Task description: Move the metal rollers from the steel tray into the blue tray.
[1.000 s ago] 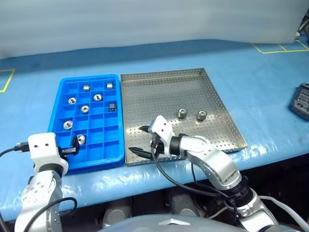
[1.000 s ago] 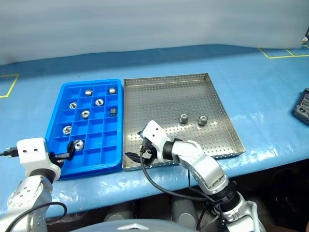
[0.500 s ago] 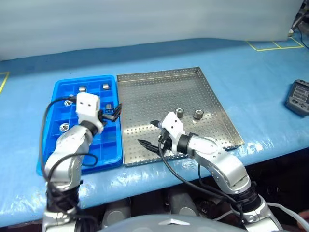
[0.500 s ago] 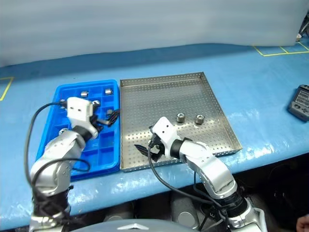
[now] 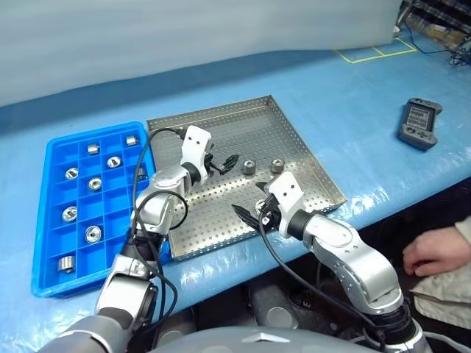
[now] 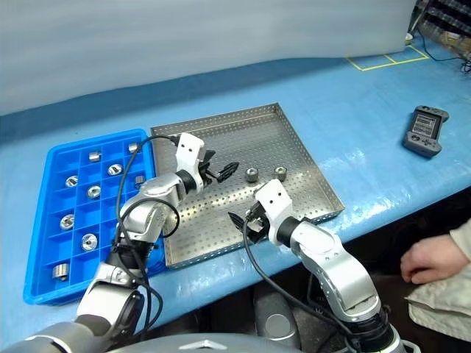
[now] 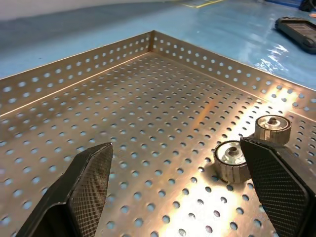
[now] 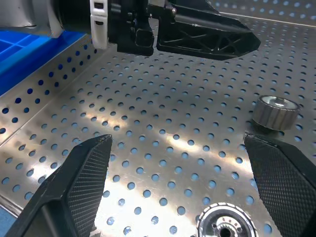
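Note:
The steel tray [image 5: 221, 132] lies in the middle of the blue table, with the blue tray [image 5: 43, 220] to its left. Two metal rollers [image 5: 249, 167] [image 5: 277, 165] stand side by side in the steel tray. A third roller [image 8: 224, 227] sits right in front of my right gripper. Several more rollers [image 5: 94, 183] rest in the blue tray's cells. My left gripper [image 5: 225, 162] is open and hovers low over the steel tray, just left of the pair. My right gripper [image 5: 247, 215] is open too, near the tray's front edge, with nothing between its fingers.
A black handheld device [image 5: 421, 121] lies on the table at the far right. A person's hand [image 5: 430, 254] rests beyond the table's front edge at the lower right. Yellow tape marks [image 5: 375, 51] cross the table's back right corner.
The camera has swung right. My left gripper has travelled from the blue tray's front edge to over the steel tray, beside the two rollers. My right gripper shifted slightly to the right.

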{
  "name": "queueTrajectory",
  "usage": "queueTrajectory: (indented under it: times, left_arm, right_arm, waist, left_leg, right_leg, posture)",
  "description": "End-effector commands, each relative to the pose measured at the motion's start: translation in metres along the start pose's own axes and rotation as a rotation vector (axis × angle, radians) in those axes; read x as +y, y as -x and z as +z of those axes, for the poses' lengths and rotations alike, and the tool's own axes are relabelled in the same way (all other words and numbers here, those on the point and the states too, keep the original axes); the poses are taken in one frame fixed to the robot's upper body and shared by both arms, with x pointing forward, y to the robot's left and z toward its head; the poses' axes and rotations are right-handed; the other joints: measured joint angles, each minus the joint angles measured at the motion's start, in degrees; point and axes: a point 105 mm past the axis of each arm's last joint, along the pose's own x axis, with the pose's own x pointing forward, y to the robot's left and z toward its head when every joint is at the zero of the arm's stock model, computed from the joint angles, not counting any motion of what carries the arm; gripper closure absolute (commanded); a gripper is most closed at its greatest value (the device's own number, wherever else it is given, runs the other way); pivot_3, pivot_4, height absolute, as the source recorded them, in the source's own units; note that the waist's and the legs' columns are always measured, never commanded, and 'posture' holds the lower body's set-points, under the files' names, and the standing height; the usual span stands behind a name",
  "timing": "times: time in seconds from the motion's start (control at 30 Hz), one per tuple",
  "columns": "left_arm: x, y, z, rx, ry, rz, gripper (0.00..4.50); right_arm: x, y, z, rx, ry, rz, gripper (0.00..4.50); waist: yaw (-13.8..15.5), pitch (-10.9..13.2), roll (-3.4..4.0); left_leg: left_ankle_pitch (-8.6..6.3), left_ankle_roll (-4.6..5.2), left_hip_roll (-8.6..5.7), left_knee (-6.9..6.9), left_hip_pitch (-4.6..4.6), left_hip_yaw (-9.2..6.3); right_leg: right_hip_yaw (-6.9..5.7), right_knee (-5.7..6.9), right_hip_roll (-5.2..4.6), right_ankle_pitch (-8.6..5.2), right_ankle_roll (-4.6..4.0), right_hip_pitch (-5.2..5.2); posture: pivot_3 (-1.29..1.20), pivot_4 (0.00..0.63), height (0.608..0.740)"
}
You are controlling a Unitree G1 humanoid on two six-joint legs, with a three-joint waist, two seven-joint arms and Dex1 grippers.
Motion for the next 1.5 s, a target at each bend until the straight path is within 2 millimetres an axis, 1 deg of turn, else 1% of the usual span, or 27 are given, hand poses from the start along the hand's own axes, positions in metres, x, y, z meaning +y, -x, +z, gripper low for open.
queueTrajectory:
  times: [0.03, 0.23, 0.43, 0.73, 1.07, 1.5]
  left_arm:
    - [-0.009, -0.011, 0.004, -0.01, -0.035, -0.043, 0.03]
    - [-0.015, -0.022, -0.008, 0.039, -0.045, -0.058, 0.03]
    - [-0.015, -0.022, -0.011, 0.048, -0.057, -0.056, 0.03]
    - [-0.009, -0.017, -0.012, 0.053, -0.069, -0.032, 0.03]
    - [-0.01, -0.012, -0.02, 0.07, -0.062, -0.031, 0.03]
    - [-0.011, -0.01, -0.02, 0.077, -0.073, -0.038, 0.03]
  right_arm:
    - [0.0, 0.005, 0.014, -0.057, 0.024, -0.02, 0.0]
    - [0.001, 0.005, 0.014, -0.065, 0.021, -0.031, 0.0]
    - [0.002, 0.005, 0.015, -0.071, 0.022, -0.029, 0.0]
    - [0.004, 0.002, 0.015, -0.073, 0.022, -0.013, 0.0]
    - [0.007, 0.0, 0.015, -0.068, 0.02, 0.003, 0.0]
    - [0.008, -0.002, 0.014, -0.066, 0.021, 0.014, 0.0]
  waist:
    - [-1.1, 0.0, 0.0]
    - [-3.47, 0.0, 0.0]
    - [-4.89, 0.0, 0.0]
    - [-4.91, 0.0, 0.0]
    - [-4.72, 0.0, 0.0]
    - [-4.46, 0.0, 0.0]
  left_leg:
    - [0.0, 0.0, 0.0, 0.0, -0.01, 0.01]
    - [-0.01, 0.02, 0.0, -0.02, -0.14, 0.04]
    - [-0.01, 0.02, 0.0, -0.02, -0.15, 0.12]
    - [-0.01, 0.02, -0.01, -0.02, -0.14, 0.14]
    - [-0.01, 0.02, -0.01, -0.01, -0.13, 0.14]
    - [-0.01, 0.02, -0.01, -0.01, -0.13, 0.15]
  right_leg:
    - [0.01, 0.0, 0.0, 0.0, 0.0, 0.0]
    - [0.07, 0.01, 0.01, 0.02, 0.04, -0.03]
    - [0.15, 0.02, 0.02, 0.04, 0.1, -0.02]
    - [0.2, 0.02, 0.02, 0.06, 0.13, -0.04]
    - [0.21, 0.02, 0.02, 0.07, 0.14, -0.06]
    - [0.22, 0.02, 0.02, 0.07, 0.15, -0.06]
  posture:
    - [-0.34, 0.15, 0.74]
    - [-0.35, 0.15, 0.74]
    - [-0.34, 0.15, 0.74]
    - [-0.32, 0.15, 0.74]
    - [-0.31, 0.15, 0.74]
    - [-0.31, 0.15, 0.74]
